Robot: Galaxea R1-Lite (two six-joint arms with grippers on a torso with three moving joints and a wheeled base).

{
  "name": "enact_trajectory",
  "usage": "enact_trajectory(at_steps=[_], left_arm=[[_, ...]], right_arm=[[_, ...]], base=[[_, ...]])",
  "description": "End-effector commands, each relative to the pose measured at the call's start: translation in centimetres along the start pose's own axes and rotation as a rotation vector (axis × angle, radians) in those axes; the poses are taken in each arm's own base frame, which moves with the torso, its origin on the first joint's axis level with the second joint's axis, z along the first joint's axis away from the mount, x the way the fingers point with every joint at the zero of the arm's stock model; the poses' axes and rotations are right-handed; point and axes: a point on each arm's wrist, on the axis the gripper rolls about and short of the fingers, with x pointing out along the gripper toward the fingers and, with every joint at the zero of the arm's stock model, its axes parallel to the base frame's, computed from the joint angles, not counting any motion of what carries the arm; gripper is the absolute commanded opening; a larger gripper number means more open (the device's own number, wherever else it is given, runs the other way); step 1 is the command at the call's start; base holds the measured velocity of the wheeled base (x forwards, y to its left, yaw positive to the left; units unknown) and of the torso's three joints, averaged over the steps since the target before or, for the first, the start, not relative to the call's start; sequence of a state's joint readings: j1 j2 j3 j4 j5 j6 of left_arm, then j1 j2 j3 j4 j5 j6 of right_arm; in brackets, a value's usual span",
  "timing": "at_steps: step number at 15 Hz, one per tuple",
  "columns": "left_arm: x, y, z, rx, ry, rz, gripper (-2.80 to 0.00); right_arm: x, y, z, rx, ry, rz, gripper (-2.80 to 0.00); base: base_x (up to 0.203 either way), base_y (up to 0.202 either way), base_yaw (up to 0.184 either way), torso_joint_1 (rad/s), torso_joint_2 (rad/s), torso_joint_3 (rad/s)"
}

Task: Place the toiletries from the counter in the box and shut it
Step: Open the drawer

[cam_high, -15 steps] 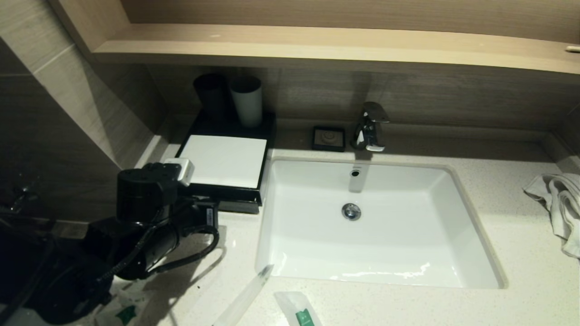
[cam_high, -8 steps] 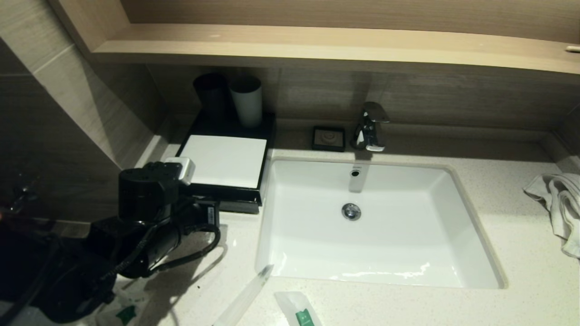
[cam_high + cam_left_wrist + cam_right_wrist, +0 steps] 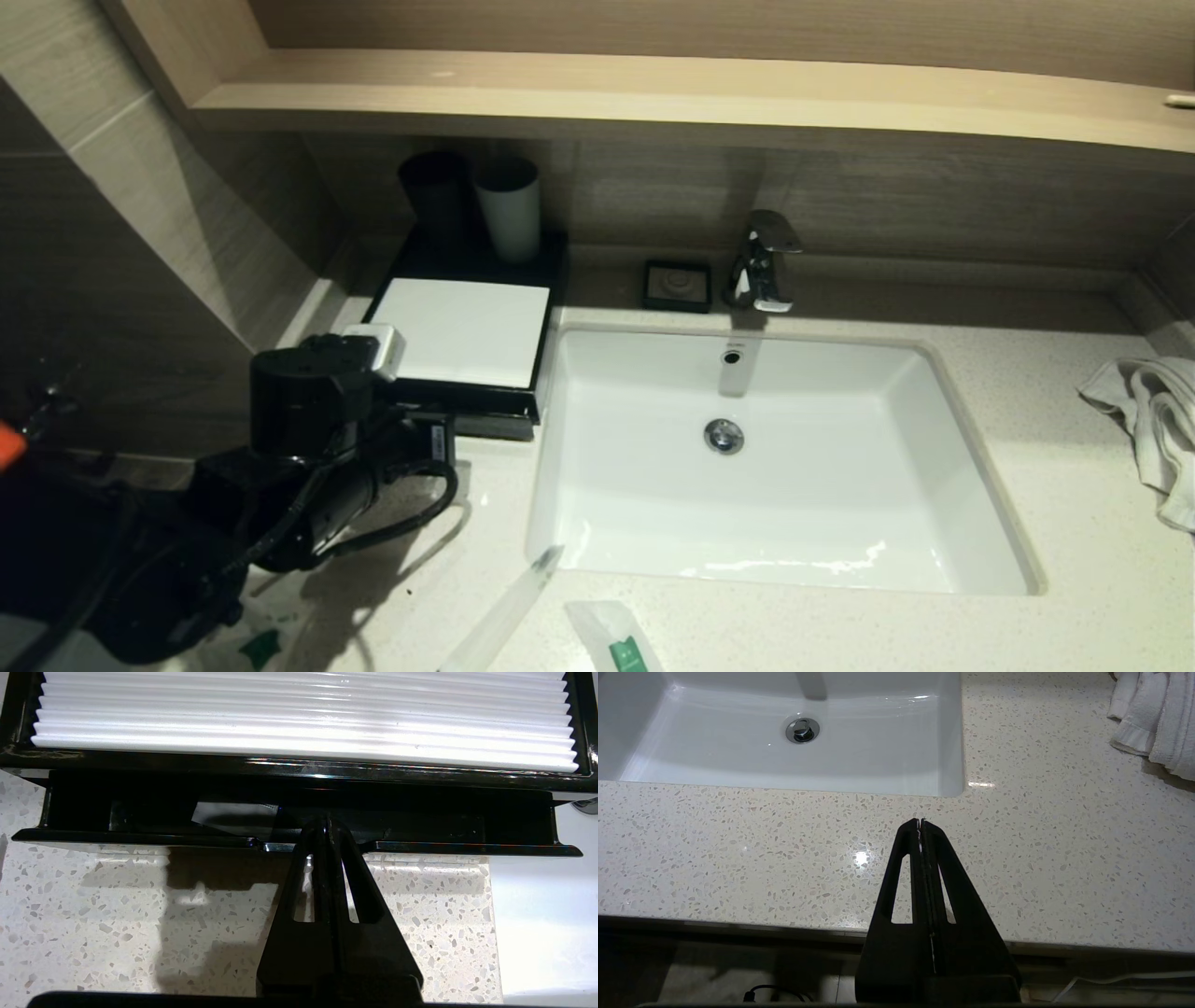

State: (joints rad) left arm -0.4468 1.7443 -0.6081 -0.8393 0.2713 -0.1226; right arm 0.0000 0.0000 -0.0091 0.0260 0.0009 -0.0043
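The black box (image 3: 523, 403) with a white ribbed top (image 3: 303, 718) stands left of the sink. Its drawer (image 3: 140, 826) is pulled out a little at the front. My left gripper (image 3: 327, 820) is shut and empty, with its tips at the drawer's front lip (image 3: 467, 848). My left arm (image 3: 313, 397) hides part of the gripper in the head view. Three toiletry packets lie at the counter's front: a long clear one (image 3: 504, 616), one with a green label (image 3: 621, 646), and one partly under my left arm (image 3: 257, 646). My right gripper (image 3: 920, 821) is shut and empty above the counter's front edge.
The white sink (image 3: 868, 560) fills the middle, with the tap (image 3: 766, 261) and a small black dish (image 3: 677, 285) behind it. Two cups (image 3: 509, 210) stand behind the box. A white towel (image 3: 1153, 411) lies at the right. A wall closes the left side.
My left arm has shifted slightly to the right, toward the box. Nothing else has moved.
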Motion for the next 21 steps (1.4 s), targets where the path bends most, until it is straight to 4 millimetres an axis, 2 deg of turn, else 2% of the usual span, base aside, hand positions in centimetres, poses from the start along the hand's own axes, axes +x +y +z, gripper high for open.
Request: enact_trajectory(at_steps=[1, 21], left_arm=[[0.1, 0.0, -0.1, 0.000, 0.002, 0.002, -2.80], [1.3, -0.2, -0.5, 0.005, 0.021, 0.009, -2.80]], right_arm=[[0.0, 0.0, 0.0, 0.000, 0.000, 0.001, -2.80], [0.0, 0.0, 0.0, 0.000, 0.000, -0.001, -2.80]], base=[[0.000, 0.000, 0.000, 0.000, 0.00, 0.000], [0.000, 0.000, 0.000, 0.000, 0.00, 0.000]])
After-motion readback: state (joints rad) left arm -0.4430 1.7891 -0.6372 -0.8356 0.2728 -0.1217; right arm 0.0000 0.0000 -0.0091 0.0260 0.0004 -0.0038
